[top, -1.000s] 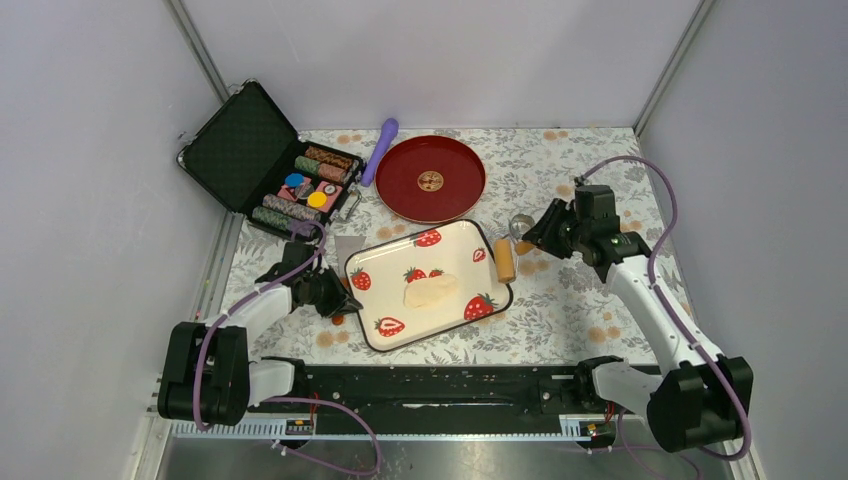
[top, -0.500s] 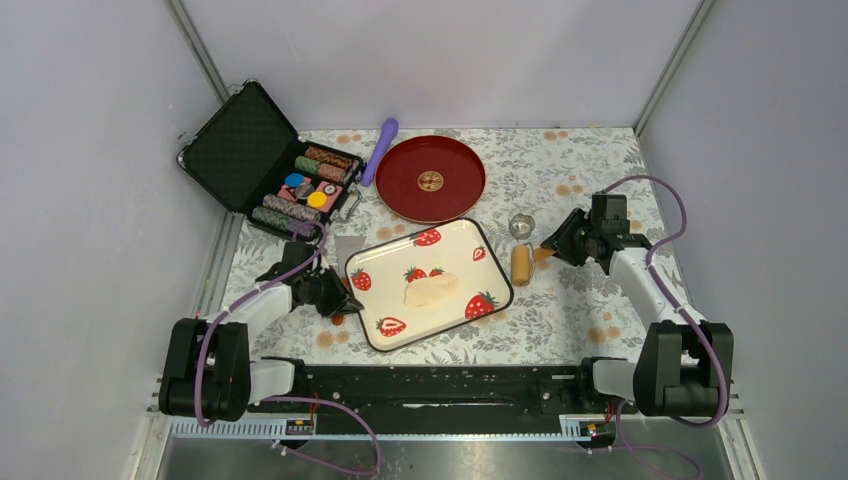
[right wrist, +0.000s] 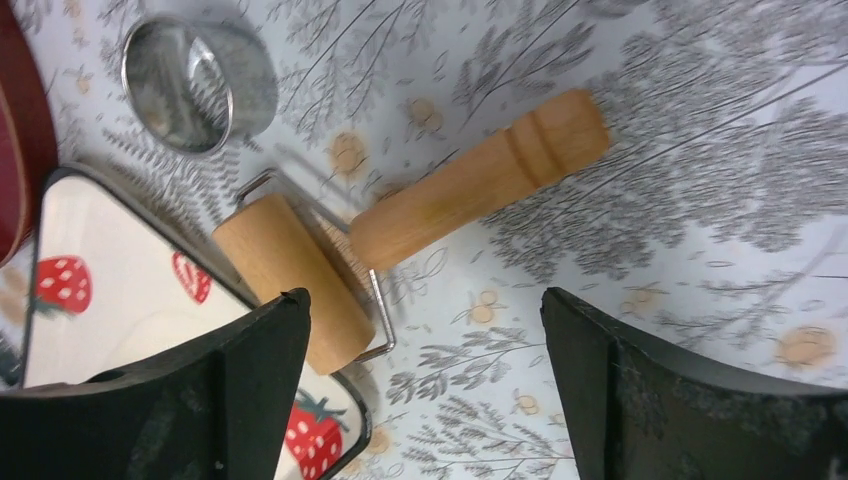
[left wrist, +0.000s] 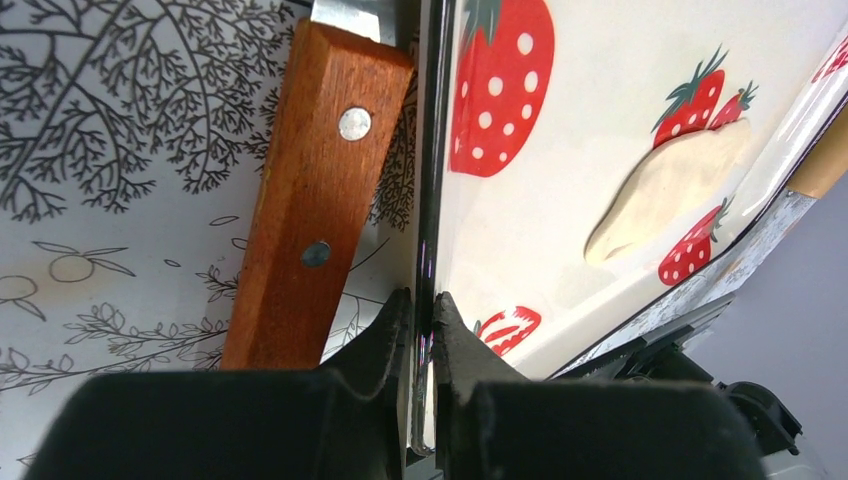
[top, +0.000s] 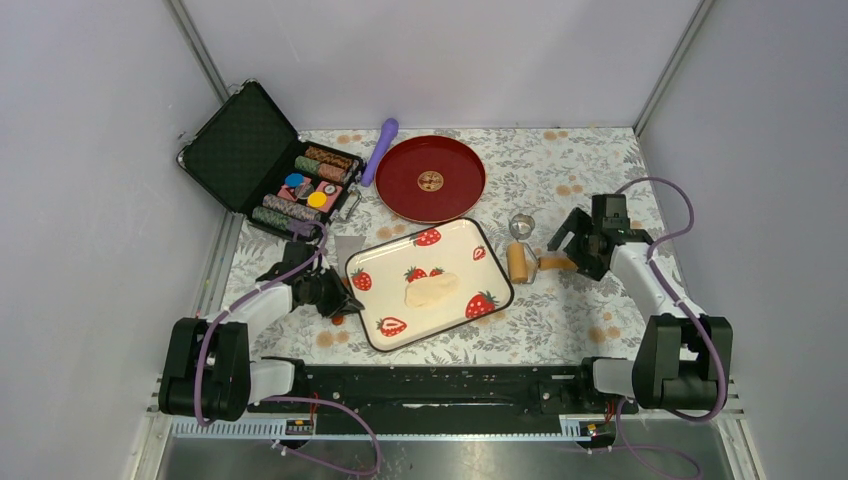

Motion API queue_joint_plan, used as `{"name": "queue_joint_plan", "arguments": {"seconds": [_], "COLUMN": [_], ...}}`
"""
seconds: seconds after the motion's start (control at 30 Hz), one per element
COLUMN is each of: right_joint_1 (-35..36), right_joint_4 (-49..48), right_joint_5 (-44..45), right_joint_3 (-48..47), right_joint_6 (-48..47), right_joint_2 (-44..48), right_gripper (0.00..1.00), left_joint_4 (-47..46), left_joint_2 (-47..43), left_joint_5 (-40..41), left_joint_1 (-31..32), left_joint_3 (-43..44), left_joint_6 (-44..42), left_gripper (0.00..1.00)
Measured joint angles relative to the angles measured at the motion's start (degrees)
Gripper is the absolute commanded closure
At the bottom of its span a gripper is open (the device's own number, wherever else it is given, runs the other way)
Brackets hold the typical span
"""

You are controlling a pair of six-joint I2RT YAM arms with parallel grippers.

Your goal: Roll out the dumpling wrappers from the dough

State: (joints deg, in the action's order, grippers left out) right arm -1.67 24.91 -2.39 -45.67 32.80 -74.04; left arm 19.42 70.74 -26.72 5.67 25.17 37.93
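Observation:
The dough (top: 432, 291) lies as a flattened pale piece in the middle of the strawberry tray (top: 455, 252). It also shows in the left wrist view, the dough (left wrist: 668, 187) on the tray (left wrist: 570, 120). My left gripper (top: 343, 297) (left wrist: 420, 305) is shut on the tray's thin left rim. The wooden roller (top: 520, 263) (right wrist: 290, 268) lies on the table just off the tray's right edge, handle (right wrist: 480, 185) pointing right. My right gripper (top: 566, 250) (right wrist: 422, 300) hangs open over it, touching nothing. Dumpling wrappers are out of view.
A metal ring cutter (top: 521, 226) (right wrist: 195, 85) stands behind the roller. A wooden-handled scraper (left wrist: 320, 190) lies beside the tray's left rim. A red round plate (top: 430, 180), a purple tool (top: 380, 150) and an open black chip case (top: 285, 170) sit at the back.
My right gripper carried the roller from the tray's right edge out to the table, then opened and let it go. The left arm has not moved.

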Motion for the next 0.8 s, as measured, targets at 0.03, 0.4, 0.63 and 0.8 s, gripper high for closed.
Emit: {"name": "queue_joint_plan", "arguments": {"seconds": [0.03,0.4,0.63,0.8], "right_joint_1": [0.0,-0.33,-0.33,0.04], "right_joint_4": [0.52,4.28,4.55,5.66], "right_joint_5": [1.07,8.52,-2.95,-8.33], "right_joint_3": [-0.5,-12.55,-18.32,-21.9], "right_joint_6": [-0.28,-5.99,-8.57,-9.49], "right_joint_2": [0.0,-1.14,-7.78,-13.88], "right_gripper": [0.02,0.01,0.17,0.29], "left_joint_4": [-0.07,-0.44,1.55,2.32], "left_joint_2": [0.07,0.79,3.41,6.62], "left_joint_5": [-0.02,1.53,3.63,3.8], "left_joint_1": [0.11,3.15,6.78,7.58], "left_joint_3": [0.0,0.83,4.04,6.82], "left_joint_6": [0.02,0.04,-1.14,-3.19], "left_gripper": [1.0,1.0,1.0,1.0]}}
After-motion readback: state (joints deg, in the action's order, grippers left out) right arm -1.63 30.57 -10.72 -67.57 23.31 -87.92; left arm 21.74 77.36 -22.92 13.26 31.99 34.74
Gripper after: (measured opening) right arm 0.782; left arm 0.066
